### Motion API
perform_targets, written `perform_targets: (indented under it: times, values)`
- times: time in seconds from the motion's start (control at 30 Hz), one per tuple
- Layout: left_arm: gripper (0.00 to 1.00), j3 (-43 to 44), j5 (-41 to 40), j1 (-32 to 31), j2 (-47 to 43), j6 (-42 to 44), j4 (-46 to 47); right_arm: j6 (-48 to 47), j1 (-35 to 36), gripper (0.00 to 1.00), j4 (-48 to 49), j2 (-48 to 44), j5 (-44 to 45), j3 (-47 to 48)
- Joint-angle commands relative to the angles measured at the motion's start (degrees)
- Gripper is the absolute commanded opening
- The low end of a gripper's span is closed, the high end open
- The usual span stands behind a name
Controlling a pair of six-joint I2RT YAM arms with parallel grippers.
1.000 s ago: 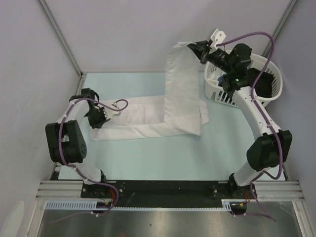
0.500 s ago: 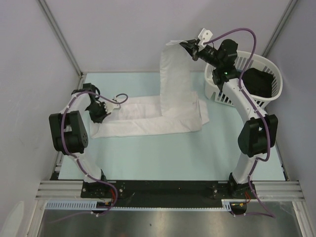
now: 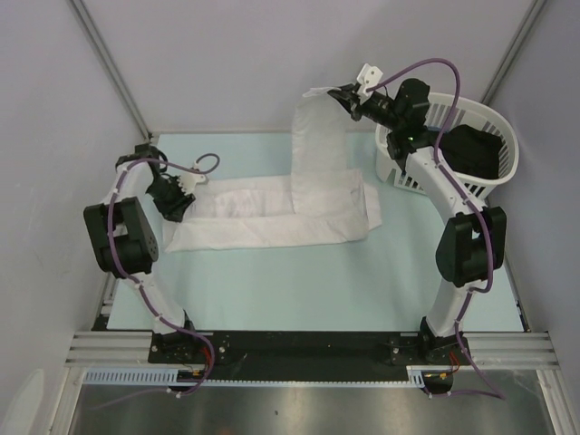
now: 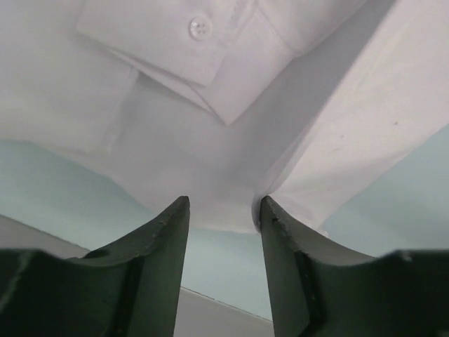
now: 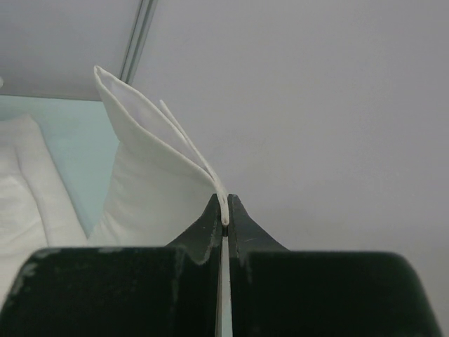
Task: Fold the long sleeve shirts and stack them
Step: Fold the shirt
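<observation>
A white long sleeve shirt [image 3: 263, 217] lies stretched across the pale green table [image 3: 272, 281]. One end rises in a tall fold [image 3: 317, 136] at the back. My right gripper [image 3: 343, 93] is shut on the top edge of that fold, and the right wrist view shows the thin cloth edge [image 5: 154, 175] pinched between the right gripper [image 5: 225, 210] tips. My left gripper [image 3: 181, 201] hovers at the shirt's left end. In the left wrist view the left gripper [image 4: 223, 207] is open with nothing between its fingers, just short of the shirt [image 4: 210, 140] and a buttoned cuff [image 4: 200, 28].
A white slatted basket [image 3: 494, 122] stands at the back right with something dark [image 3: 471, 149] inside it, close to my right arm. Walls close in the table on the left, back and right.
My left gripper has opened, let go of the shirt's left end and moved a little toward the back. My right gripper has lowered the lifted fold a little.
</observation>
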Motion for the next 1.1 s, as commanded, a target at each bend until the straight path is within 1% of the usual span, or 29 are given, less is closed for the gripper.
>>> perform_targets:
  times: [0.0, 0.03, 0.07, 0.1, 0.17, 0.23, 0.27, 0.33, 0.4, 0.43, 0.47, 0.5, 0.53, 0.67, 0.77, 0.9, 1.0, 1.07]
  values:
    - [0.58, 4.33, 9.02, 5.19, -3.44, -4.38, -4.92, -1.17, -0.02, 0.0, 2.94, -3.83, -1.12, -1.62]
    - [0.6, 3.72, 11.82, 6.67, -4.24, -6.04, -5.28, -1.0, 0.07, 0.0, 3.11, -4.0, -1.21, -1.97]
    - [0.66, 2.93, 13.07, 7.47, -5.11, -6.67, -5.28, -0.91, 0.16, 0.0, 3.37, -4.18, -1.12, -2.76]
    - [0.67, 0.75, 14.12, 8.26, -6.08, -7.8, -5.28, -0.73, 0.16, 0.0, 3.55, -4.44, -1.03, -3.03]
    - [0.68, -3.29, 15.54, 9.85, -8.02, -8.69, -4.49, -0.21, 0.16, 0.0, 3.99, -4.7, -1.03, -3.47]
    - [0.68, -6.11, 16.33, 10.81, -9.94, -7.73, -3.88, -0.03, 0.16, 0.0, 4.08, -4.79, -1.03, -3.73]
    - [0.69, -9.0, 15.72, 11.08, -10.65, -7.81, -2.66, 0.06, 0.24, 0.0, 4.08, -4.79, -0.95, -3.82]
    - [0.7, -10.61, 16.06, 13.0, -11.8, -8.78, 0.59, 0.15, 0.33, 0.0, 3.82, -4.79, -0.95, -3.73]
    - [0.71, -9.83, 18.43, 14.94, -11.28, -11.4, 2.27, 0.06, 0.24, 0.0, 3.55, -4.71, -1.12, -3.65]
    - [0.72, -8.78, 19.83, 17.04, -10.58, -12.2, 2.28, -0.03, 0.33, 0.0, 3.29, -4.79, -1.03, -3.65]
    - [0.73, -6.24, 20.89, 17.93, -9.01, -12.91, 1.93, -0.12, 0.25, 0.0, 3.2, -4.88, -0.95, -3.65]
    - [0.77, -5.26, 22.47, 18.46, -8.38, -13.87, 1.32, -0.2, 0.24, 0.0, 3.03, -4.88, -0.86, -3.65]
    - [0.78, -4.47, 22.92, 19.16, -8.03, -14.4, 1.31, -0.29, 0.24, 0.0, 2.85, -4.88, -0.77, -3.65]
    - [0.78, -5.24, 23.54, 20.22, -9.42, -14.67, 3.41, -0.91, 0.24, 0.0, 2.67, -4.62, 0.02, -3.47]
    - [0.77, -5.95, 22.84, 20.75, -10.04, -12.21, 2.63, -1.43, 0.16, 0.0, 2.67, -4.71, 0.81, -3.3]
    - [0.78, -6.3, 23.8, 20.58, -10.13, -5.01, -3.25, -2.66, -0.02, 0.0, 2.15, -5.06, 1.51, -3.38]
    - [0.77, -7.18, 21.87, 20.58, -9.08, -1.93, -5.8, -3.37, -0.11, 0.0, 1.88, -5.06, 2.22, -2.94]
    - [0.77, -8.84, 19.15, 20.58, -8.29, 0.52, -5.9, -3.63, -0.19, 0.0, 1.36, -4.97, 2.39, -2.33]
